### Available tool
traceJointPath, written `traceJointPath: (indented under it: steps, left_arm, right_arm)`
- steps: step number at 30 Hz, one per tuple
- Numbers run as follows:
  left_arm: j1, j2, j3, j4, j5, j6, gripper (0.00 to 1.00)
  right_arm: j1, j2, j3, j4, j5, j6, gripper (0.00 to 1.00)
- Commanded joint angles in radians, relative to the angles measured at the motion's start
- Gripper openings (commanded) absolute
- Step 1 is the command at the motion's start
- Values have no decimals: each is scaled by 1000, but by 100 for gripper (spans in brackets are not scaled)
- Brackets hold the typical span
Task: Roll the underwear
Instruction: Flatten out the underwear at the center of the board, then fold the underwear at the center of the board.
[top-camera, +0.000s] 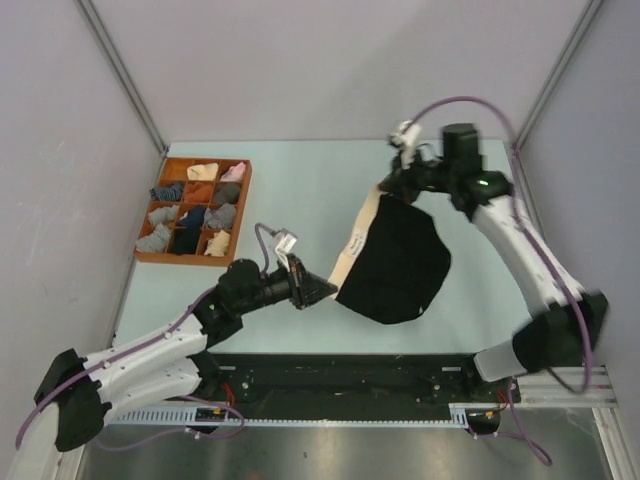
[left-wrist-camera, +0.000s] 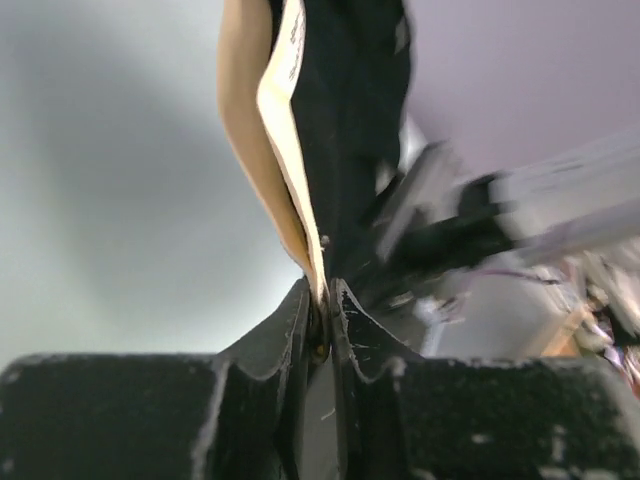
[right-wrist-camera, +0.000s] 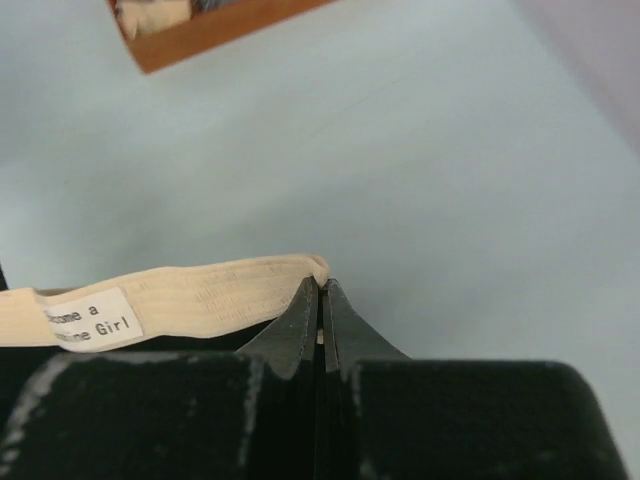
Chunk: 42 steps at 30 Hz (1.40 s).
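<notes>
Above the middle of the counter (top-camera: 300, 190), the one underwear (top-camera: 400, 262) is held up, unrolled and spread between the two grippers. The left gripper (left-wrist-camera: 320, 295) and the right gripper (right-wrist-camera: 322, 285) are each pinched tight on its cream waistband, so I judge that all the rolling remains to be done. One tray (top-camera: 180, 259) at the far left holds roughly ten small bundles, too small to count surely.

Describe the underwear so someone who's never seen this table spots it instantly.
On the table, look right of the wooden tray, between the left gripper and right gripper. The underwear is the black cloth with a cream band, far bigger than the tray's rolled bundles.
</notes>
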<state>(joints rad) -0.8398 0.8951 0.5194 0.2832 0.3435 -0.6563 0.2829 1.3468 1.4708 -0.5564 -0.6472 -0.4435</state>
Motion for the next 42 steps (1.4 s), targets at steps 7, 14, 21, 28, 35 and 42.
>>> traceJointPath:
  steps: [7,14,21,28,35,42]
  left_arm:
    - [125,-140,-484,52,-468,-284,55]
    - [272,-143,-190,-136,-214,79,98]
    - [372,507,416,-425,316,558,100]
    - [375,925,873,-793,341,1037,100]
    - [370,1203,1163,-952,298,1179,99]
    - [370,1315,1243,-1006,311,1192,82]
  right_arm:
    - [248,814,359,60,52,66,27]
    - [145,592,205,-75,32,-142,62]
    - [-69,474,28,-307,-106,-406,65]
    - [-110,594,63,-316,-138,-330,63]
    - [-105,758,154,-303,-146,-161,61]
    - [-54,811,174,-266,-95,-100,61]
